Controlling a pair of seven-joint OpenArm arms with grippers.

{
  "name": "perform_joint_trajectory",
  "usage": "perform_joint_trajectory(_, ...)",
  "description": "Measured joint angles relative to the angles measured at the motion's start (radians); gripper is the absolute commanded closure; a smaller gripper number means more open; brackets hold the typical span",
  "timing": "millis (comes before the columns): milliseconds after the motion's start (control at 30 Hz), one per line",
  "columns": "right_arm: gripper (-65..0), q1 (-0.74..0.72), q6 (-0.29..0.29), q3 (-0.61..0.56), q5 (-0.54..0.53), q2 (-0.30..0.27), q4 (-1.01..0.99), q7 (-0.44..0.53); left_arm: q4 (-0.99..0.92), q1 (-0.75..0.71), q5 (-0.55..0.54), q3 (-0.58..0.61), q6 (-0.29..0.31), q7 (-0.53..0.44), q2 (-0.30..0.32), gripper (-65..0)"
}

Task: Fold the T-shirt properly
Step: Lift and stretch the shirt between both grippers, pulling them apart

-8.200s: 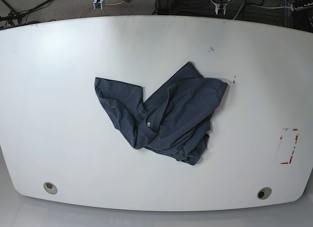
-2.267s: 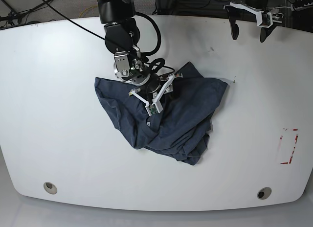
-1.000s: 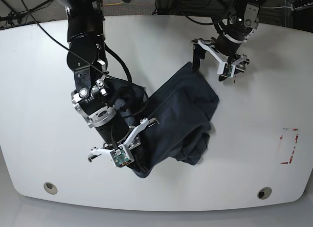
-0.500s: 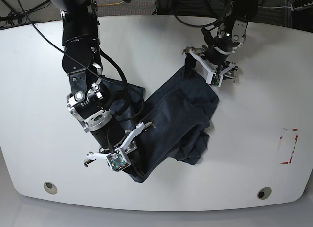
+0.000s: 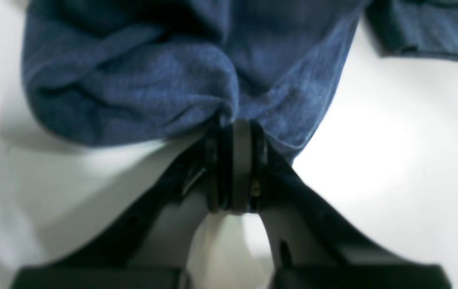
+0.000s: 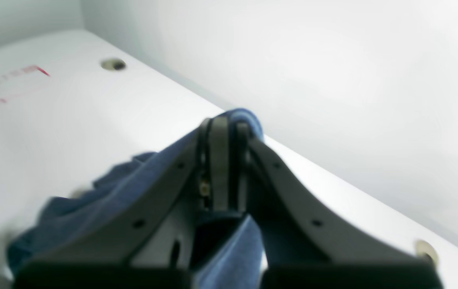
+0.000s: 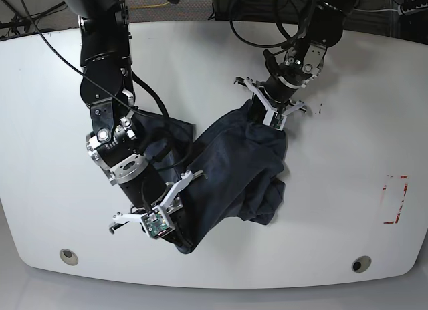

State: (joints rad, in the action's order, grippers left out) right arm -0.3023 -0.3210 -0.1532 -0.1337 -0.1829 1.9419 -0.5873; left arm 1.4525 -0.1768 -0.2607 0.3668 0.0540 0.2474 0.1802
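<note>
Table [image 7: 53, 123] white, serves as landmark. Right gripper [image 7: 162, 220] near table's front edge, left of centre, jaws pressed together, pinching fold of T-shirt [image 7: 234, 163]; wrist view shows blue cloth bulging past fingertips [image 6: 229, 128]. T-shirt dark slate-blue, crumpled, stretched diagonally across table's middle. Left gripper [image 7: 274, 113] toward table's rear, right of centre, jaws pinching T-shirt's upper edge; fabric bunched above fingertips [image 5: 239, 132].
</note>
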Motion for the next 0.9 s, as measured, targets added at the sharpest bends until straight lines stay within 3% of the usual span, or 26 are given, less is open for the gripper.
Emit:
perform_joint_trajectory(133,0.0,-0.010,-0.010,0.036,-0.003,-0.011,-0.008,0.002,-0.004,-0.003,-0.008,-0.039,0.021,0.002,-0.008,0.0)
perform_joint_trajectory(267,0.0,-0.034,0.006,0.117,0.007,-0.002,-0.015,-0.003,-0.003,-0.005,-0.012,-0.170,0.027,0.025,-0.006,0.0)
perform_joint_trajectory(400,0.0,-0.087,-0.077,0.168,0.007,-0.005,-0.022,-0.009,0.016,0.011,0.004,-0.310,-0.002,0.100,0.007,0.0)
perform_joint_trajectory(467,0.0,-0.109,-0.090,0.182,0.006,0.003,-0.026,-0.009,0.055,0.017,0.013,-0.353,-0.007,0.199,0.010,0.0)
perform_joint_trajectory(500,0.0,-0.124,-0.090,0.183,0.007,0.003,-0.026,-0.009,0.091,0.019,0.034,-0.370,-0.010,0.263,0.016,0.0)
perform_joint_trajectory(600,0.0,-0.173,-0.103,0.185,0.003,-0.002,-0.041,-0.030,0.180,0.035,0.024,-0.408,0.038,0.316,0.041,0.0)
perform_joint_trajectory(900,0.0,-0.393,-0.099,0.188,0.010,-0.011,-0.182,-0.109,0.272,0.243,0.024,-0.555,0.044,0.365,0.129,0.0)
